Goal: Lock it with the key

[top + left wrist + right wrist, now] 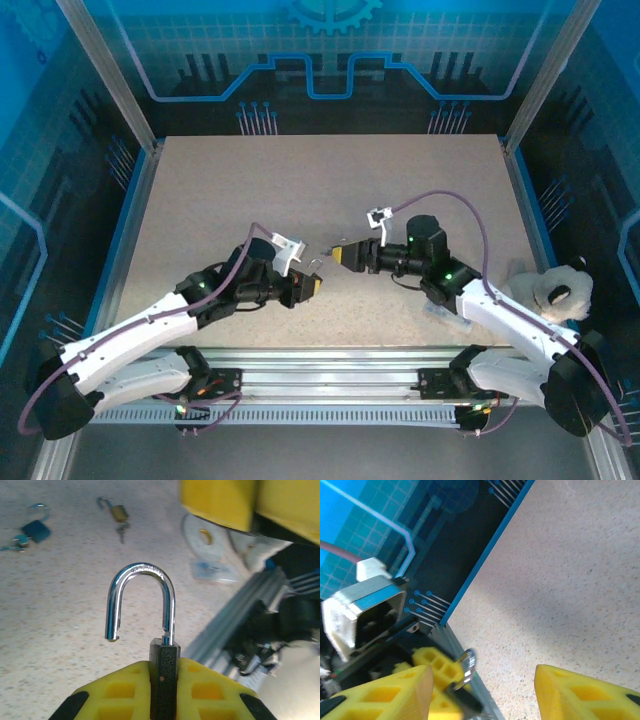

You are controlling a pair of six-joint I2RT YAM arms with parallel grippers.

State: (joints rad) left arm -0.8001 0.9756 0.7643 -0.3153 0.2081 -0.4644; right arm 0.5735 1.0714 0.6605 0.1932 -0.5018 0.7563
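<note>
A black padlock (pixel 164 677) stands clamped by its body between the yellow fingers of my left gripper (pixel 164 672). Its chrome shackle (pixel 142 597) is swung open, with the free end hanging clear of the body. In the top view the left gripper (pixel 316 284) sits near the table's front centre. My right gripper (pixel 338 254) faces it from the right, a short gap away. In the right wrist view my right gripper (pixel 484 675) is open with nothing between its fingers, and the padlock's shackle (pixel 467 666) shows just beyond them. The key is hidden.
A blue padlock (pixel 35 530) and a brass padlock (pixel 118 514) lie on the speckled table, both with shackles open. A clear tape roll (pixel 202 537) lies near the aluminium front rail (pixel 330 360). A plush toy (pixel 550 288) sits at the right edge.
</note>
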